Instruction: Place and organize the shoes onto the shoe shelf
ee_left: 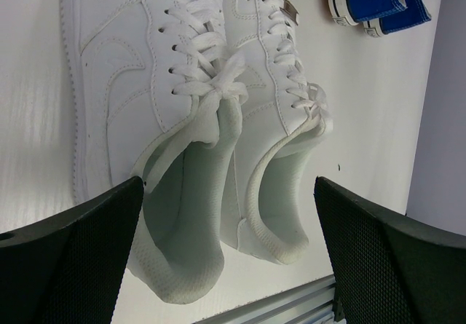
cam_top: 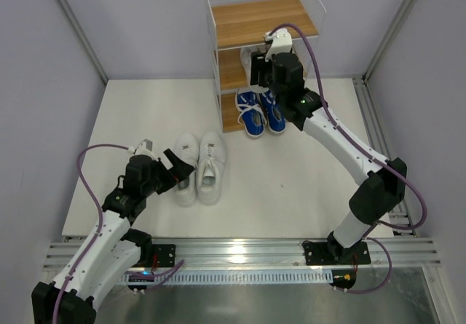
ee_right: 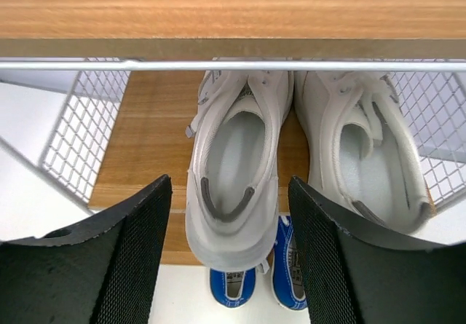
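The shoe shelf [cam_top: 251, 20] stands at the back. A white pair rests on its middle board [ee_right: 149, 138]. My right gripper [ee_right: 229, 184] is open, and the heel of the left white shoe [ee_right: 234, 156] lies between its fingers, apart from both and overhanging the board's edge. Its mate [ee_right: 375, 167] sits to the right. The blue pair [cam_top: 260, 111] lies below on the bottom tier, heels outward. Another white pair [cam_top: 199, 167] lies on the table. My left gripper [ee_left: 227, 186] is open wide above the heels of that pair [ee_left: 189, 193], holding nothing.
The shelf's top board [ee_right: 218, 7] and a wire bar [ee_right: 233, 65] run just above the right gripper. Wire mesh side panels [ee_right: 80, 135] close in the middle tier. An aluminium rail [ee_left: 291, 306] runs along the table's near edge. Purple walls surround the white table [cam_top: 291, 186].
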You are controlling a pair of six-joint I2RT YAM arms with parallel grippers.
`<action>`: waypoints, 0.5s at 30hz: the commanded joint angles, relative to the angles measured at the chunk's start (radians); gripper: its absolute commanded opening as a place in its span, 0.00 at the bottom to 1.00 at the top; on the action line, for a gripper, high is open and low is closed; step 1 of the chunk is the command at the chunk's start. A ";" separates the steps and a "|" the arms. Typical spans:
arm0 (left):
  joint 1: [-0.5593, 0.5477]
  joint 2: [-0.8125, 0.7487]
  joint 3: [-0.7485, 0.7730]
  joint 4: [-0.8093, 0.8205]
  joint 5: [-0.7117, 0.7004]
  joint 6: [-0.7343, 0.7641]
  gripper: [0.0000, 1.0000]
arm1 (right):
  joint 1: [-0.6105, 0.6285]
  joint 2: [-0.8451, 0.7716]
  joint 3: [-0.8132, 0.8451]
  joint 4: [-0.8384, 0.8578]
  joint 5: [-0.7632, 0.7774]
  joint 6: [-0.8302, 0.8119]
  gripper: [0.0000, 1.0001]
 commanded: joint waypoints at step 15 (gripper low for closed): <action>0.008 0.012 0.037 -0.024 -0.038 0.038 1.00 | 0.376 -0.545 -0.774 0.260 0.144 0.131 0.68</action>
